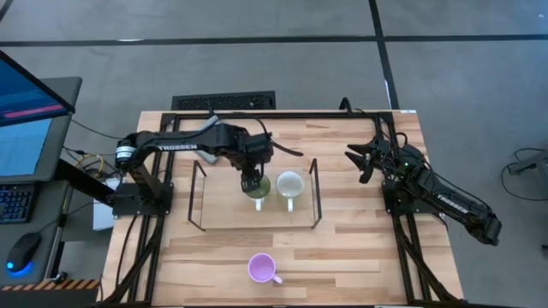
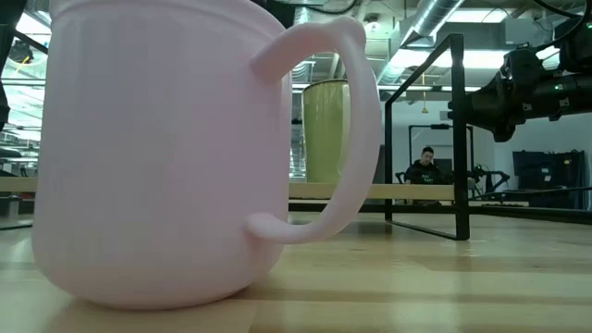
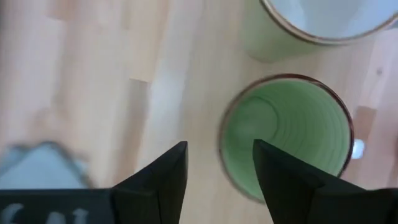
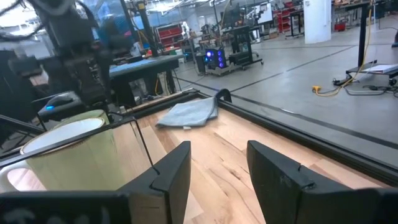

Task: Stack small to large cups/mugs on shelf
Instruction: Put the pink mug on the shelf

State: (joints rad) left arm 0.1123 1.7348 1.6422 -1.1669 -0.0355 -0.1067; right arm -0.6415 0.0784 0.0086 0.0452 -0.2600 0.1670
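The olive green mug point(image 1: 259, 189) stands upright on the raised wooden shelf inside the dark wire rack point(image 1: 314, 192). The cream-white mug point(image 1: 289, 183) stands right beside it. The light purple mug point(image 1: 261, 268) stands alone near the table's near edge and fills the low view point(image 2: 157, 157). My left gripper point(image 1: 251, 180) is open, pointing down over the green mug. In the left wrist view point(image 3: 217, 155) its fingers stand on either side of the mug's rim point(image 3: 222, 146), one over the hollow and one outside, without touching. My right gripper point(image 1: 360, 159) is open and empty at the table's right.
A grey folded cloth point(image 4: 186, 112) lies near the table's far edge. The rack's upright ends point(image 1: 199, 195) stand on both sides of the two mugs. The cream-white mug point(image 3: 311, 25) is close to my left gripper. The black frame point(image 1: 282, 114) runs along the table's far edge.
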